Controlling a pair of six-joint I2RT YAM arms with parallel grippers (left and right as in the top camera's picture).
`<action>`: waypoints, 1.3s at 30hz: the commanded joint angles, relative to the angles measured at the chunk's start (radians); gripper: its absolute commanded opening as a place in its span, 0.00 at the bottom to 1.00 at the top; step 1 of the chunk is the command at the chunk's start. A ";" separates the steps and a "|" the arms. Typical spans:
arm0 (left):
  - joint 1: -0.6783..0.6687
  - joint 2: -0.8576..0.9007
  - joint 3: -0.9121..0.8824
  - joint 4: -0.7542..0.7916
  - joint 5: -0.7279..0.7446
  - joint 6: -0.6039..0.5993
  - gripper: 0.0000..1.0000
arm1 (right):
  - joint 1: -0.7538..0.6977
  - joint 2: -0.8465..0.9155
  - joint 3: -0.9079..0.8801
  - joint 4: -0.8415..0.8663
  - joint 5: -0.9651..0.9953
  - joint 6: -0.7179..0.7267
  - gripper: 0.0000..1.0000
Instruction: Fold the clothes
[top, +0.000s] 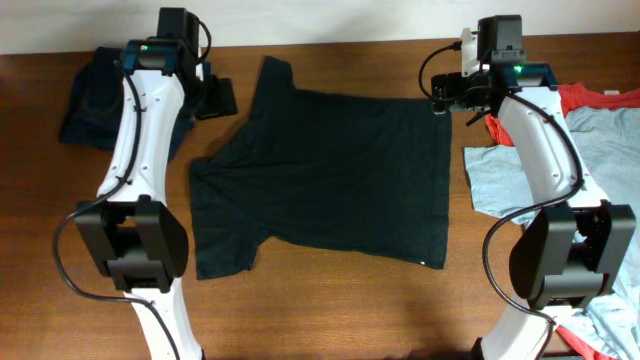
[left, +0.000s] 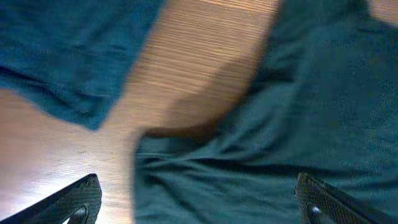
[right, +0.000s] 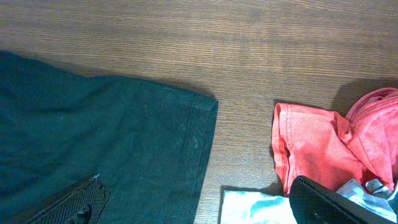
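Left gripper (left: 198, 186) is seen spread wide, nothing held, over the far sleeve of the black shirt (top: 330, 170). Right gripper (right: 198, 186) is likewise spread and empty by its far hem corner. The black shirt is laid flat on the table (top: 330, 310), with the navy shirt (top: 90, 95) off its collar end and the red shirt (top: 590, 97) and blue-grey shirt (top: 500, 175) off its hem end.

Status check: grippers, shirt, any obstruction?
Left gripper, right gripper open, empty. Black shirt spread out, unfolded. Nothing on it; navy shirt, red shirt lie aside.

A T-shirt (top: 330, 170) lies spread at the centre of the bench (top: 330, 310), a bundled shirt (top: 85, 100) to its left, a heap of shirts (top: 610, 130) to its right
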 joint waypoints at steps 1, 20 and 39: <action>0.003 0.014 0.005 0.021 0.147 0.019 0.99 | 0.005 0.002 0.000 -0.001 0.002 0.002 0.99; -0.024 0.215 0.004 0.242 0.150 0.046 0.89 | 0.005 0.002 0.000 -0.001 0.002 0.002 0.99; -0.027 0.350 0.004 0.346 0.151 0.061 0.83 | 0.005 0.002 0.000 -0.001 0.002 0.002 0.99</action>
